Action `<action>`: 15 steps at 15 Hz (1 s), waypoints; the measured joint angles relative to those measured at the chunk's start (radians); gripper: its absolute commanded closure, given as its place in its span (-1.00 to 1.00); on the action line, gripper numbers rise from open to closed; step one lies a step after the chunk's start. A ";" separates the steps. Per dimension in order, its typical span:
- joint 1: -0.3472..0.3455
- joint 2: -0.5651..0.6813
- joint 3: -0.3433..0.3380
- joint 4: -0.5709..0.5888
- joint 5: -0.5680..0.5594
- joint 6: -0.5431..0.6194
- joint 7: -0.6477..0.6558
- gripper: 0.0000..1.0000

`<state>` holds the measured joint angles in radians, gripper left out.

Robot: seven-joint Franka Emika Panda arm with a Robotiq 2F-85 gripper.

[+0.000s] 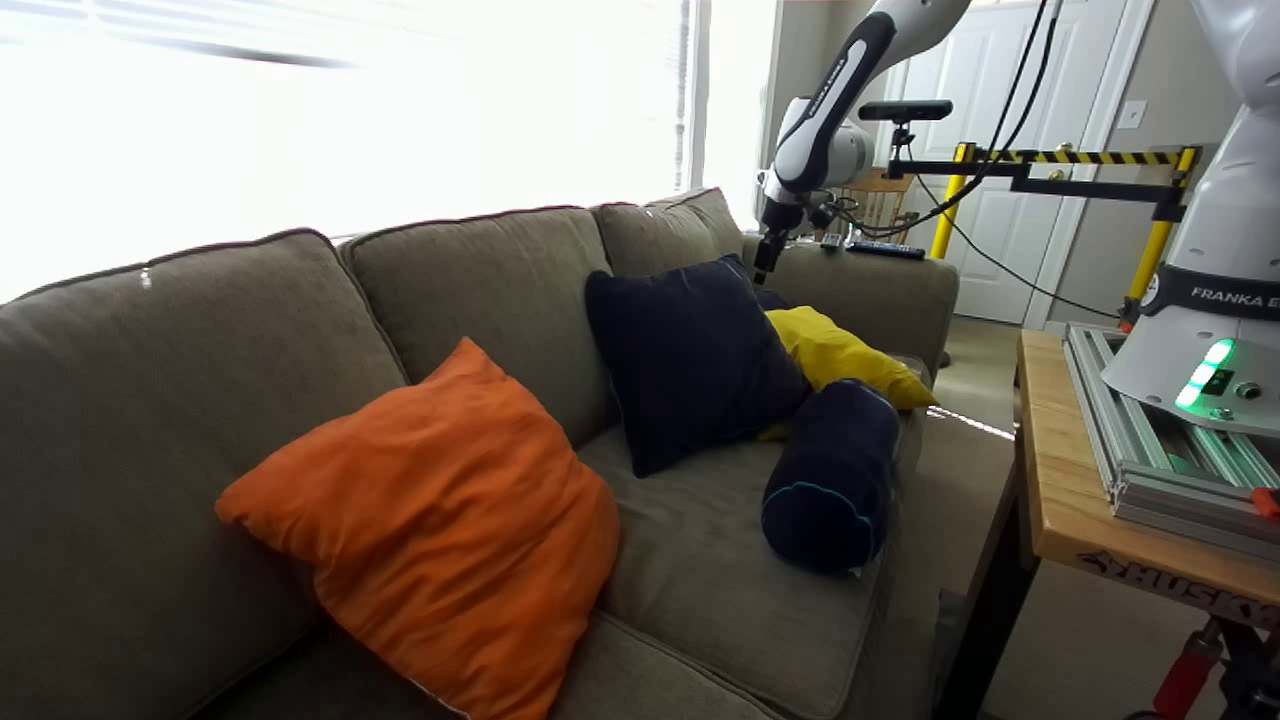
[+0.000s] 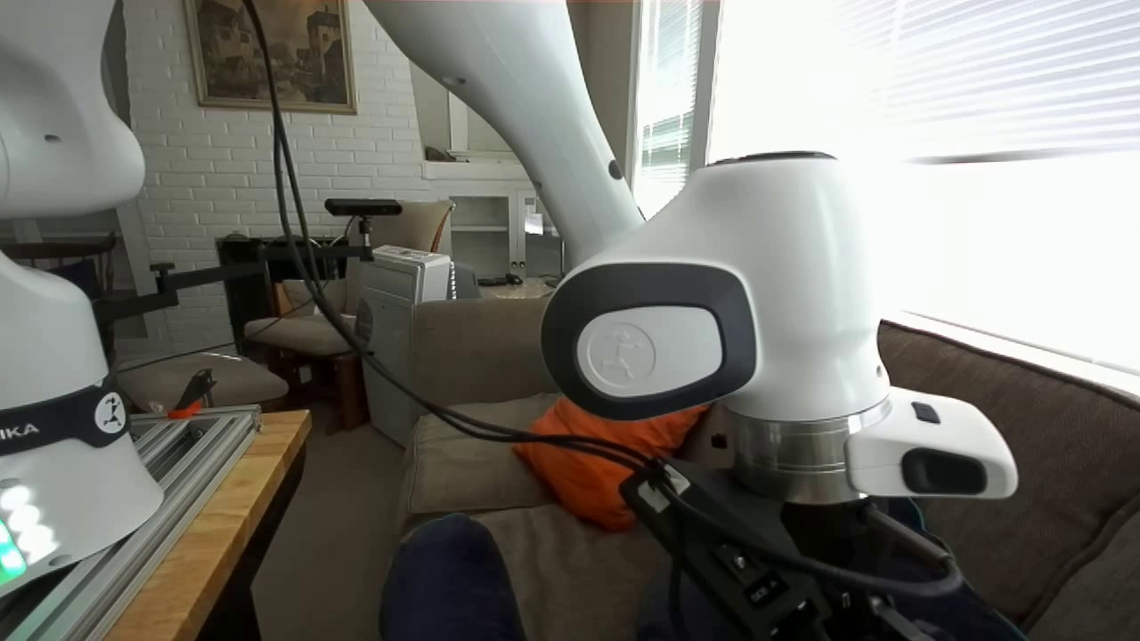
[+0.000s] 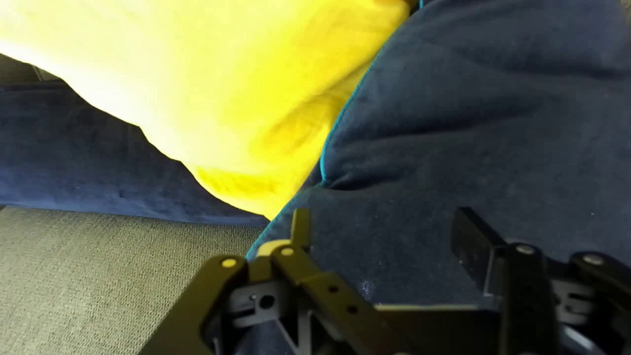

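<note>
My gripper [image 3: 382,217] is open, its two fingers well apart. Dark navy fabric of a pillow [image 3: 493,123] with teal piping fills the view beyond and between them; whether the fingertips touch it I cannot tell. In an exterior view the gripper [image 1: 764,268] points down by the top corner of the navy pillow [image 1: 700,360], which leans on the sofa back. Beside it lies a yellow pillow [image 1: 845,350], whose corner shows left of the piping in the wrist view. A navy bolster [image 1: 835,470] rests near the seat's front. In the remaining exterior view the arm hides the fingers.
An orange pillow [image 1: 450,500] leans on the sofa back [image 1: 480,300] farther along. Remotes [image 1: 885,250] lie on the sofa arm. The robot base stands on a wooden bench [image 1: 1060,470]. A camera [image 1: 905,110] is mounted on a black bar, and cables hang along the robot arm.
</note>
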<state>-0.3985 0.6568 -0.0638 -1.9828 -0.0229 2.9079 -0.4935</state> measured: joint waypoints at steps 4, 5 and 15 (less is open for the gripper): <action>-0.017 -0.001 0.017 0.001 0.000 0.000 0.000 -0.83; -0.017 -0.001 0.017 0.001 0.000 0.000 0.000 -0.87; 0.013 0.036 -0.043 0.004 -0.073 0.224 0.001 -1.00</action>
<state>-0.3859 0.6926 -0.1065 -1.9786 -0.0961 3.1318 -0.4925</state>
